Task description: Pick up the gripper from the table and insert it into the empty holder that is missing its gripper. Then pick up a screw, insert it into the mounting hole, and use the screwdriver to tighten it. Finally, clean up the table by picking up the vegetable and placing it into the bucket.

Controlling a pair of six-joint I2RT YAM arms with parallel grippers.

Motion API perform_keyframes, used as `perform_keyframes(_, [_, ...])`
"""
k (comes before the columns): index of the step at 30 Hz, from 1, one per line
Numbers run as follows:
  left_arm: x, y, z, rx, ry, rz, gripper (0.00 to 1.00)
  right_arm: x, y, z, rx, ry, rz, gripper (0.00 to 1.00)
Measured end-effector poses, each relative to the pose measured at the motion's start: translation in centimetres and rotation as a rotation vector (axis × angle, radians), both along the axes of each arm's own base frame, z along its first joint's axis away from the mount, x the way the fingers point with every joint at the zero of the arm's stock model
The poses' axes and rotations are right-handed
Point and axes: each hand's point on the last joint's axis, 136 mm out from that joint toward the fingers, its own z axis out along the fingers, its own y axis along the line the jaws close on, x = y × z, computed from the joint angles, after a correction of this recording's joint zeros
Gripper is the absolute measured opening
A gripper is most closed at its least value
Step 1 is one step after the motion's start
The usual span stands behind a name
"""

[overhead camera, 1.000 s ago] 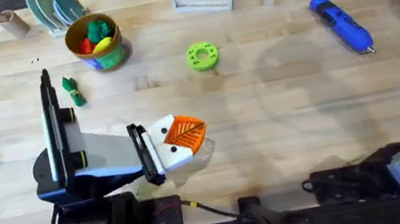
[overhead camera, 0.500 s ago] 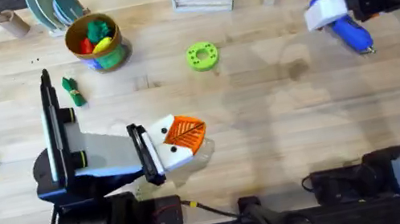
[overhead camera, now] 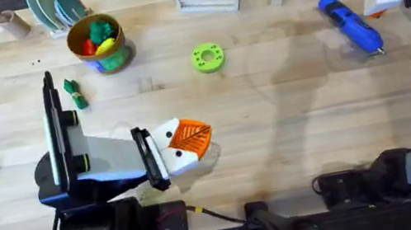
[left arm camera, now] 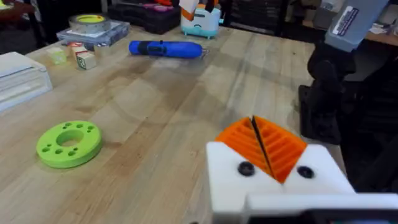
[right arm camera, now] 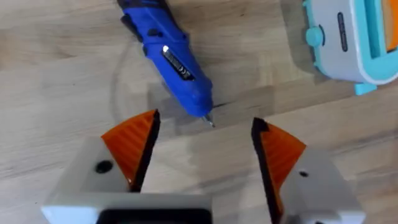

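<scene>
Overhead: your right gripper (right arm camera: 202, 149) hangs open just beside the screwdriver (overhead camera: 350, 22), apparently not touching; your left gripper (overhead camera: 193, 138) rests clenched, empty.

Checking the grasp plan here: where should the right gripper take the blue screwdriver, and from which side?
Probably across the thick blue barrel of the screwdriver, from above. It lies flat on the table with bare wood along both sides, and the right gripper hangs open just past its dark tip.
</scene>
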Motion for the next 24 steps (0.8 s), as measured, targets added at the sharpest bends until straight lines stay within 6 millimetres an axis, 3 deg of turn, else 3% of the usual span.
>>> perform_keyframes(6, [-0.1,0.0,0.0,-0.001,0.003,-0.005,0.004,1.3,-1.0,-1.0,-0.027,0.001,0.034,0.938])
perform_keyframes(15, [-0.3,-0.1,0.0,-0.003,0.004,-0.015,0.004,3.5,-1.8,0.0,-0.091,-0.076,0.088,0.940])
perform_keyframes(24, [-0.3,-0.1,0.0,-0.003,0.005,-0.016,0.004,3.9,-2.0,0.0,-0.144,-0.058,0.190,0.940])
